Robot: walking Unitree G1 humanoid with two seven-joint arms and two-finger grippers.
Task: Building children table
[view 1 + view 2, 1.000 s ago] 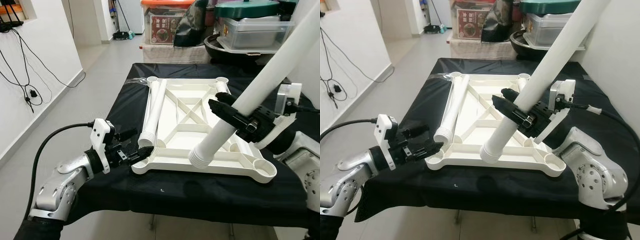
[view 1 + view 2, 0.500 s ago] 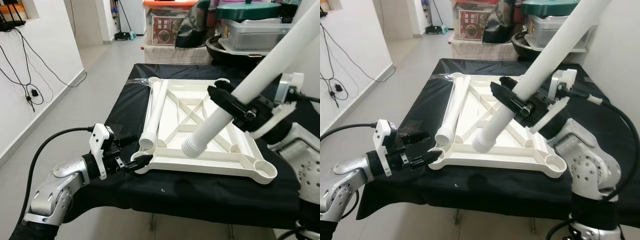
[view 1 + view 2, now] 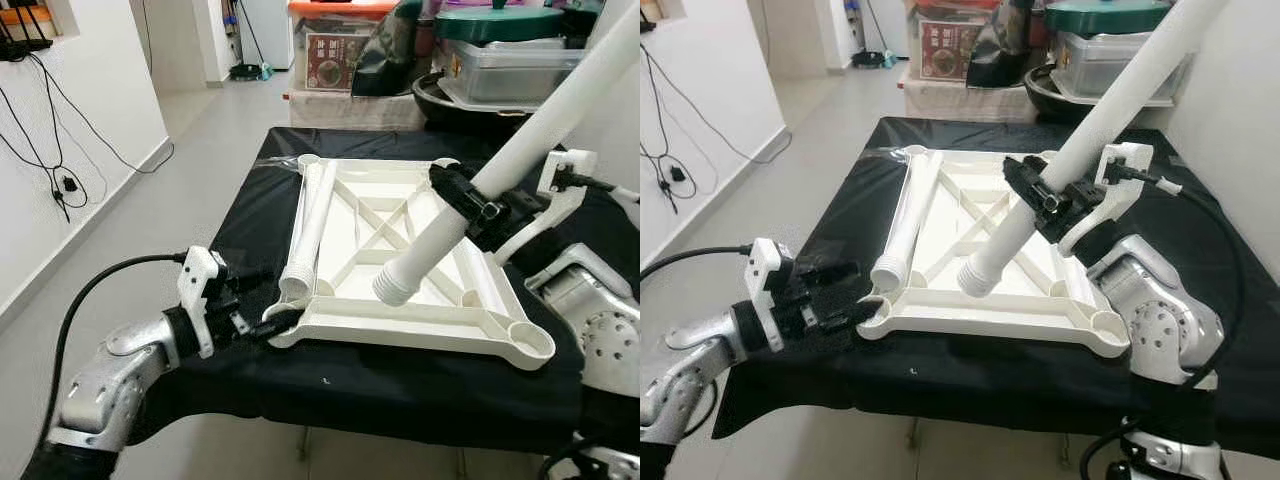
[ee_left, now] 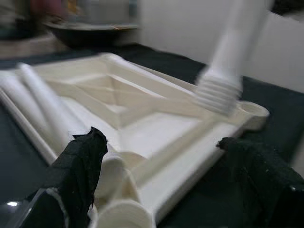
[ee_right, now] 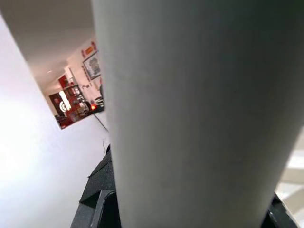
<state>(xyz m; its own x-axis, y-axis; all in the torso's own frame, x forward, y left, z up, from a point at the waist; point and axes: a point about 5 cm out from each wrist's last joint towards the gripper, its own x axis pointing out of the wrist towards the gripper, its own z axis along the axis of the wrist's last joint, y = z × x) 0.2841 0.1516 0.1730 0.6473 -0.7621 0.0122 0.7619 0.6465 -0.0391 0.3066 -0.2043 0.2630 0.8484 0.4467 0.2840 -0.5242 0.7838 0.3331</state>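
Note:
The white tabletop lies upside down on a black-covered table. Two white legs rest along its left side. My right gripper is shut on a third long white leg, tilted steeply, its threaded end hovering over the tabletop's near middle. My left gripper is open at the near-left corner socket, which sits between its fingers close to one of them. The held leg blocks the right wrist view.
Behind the table stand a clear storage box, a pot with a green lid and a red-lidded bin. A white wall with hanging cables runs along the left, with open floor between it and the table.
The right gripper has drawn back toward the far right, lifting the leg's threaded end off the near rim to the tabletop's middle. The left gripper stays at the corner.

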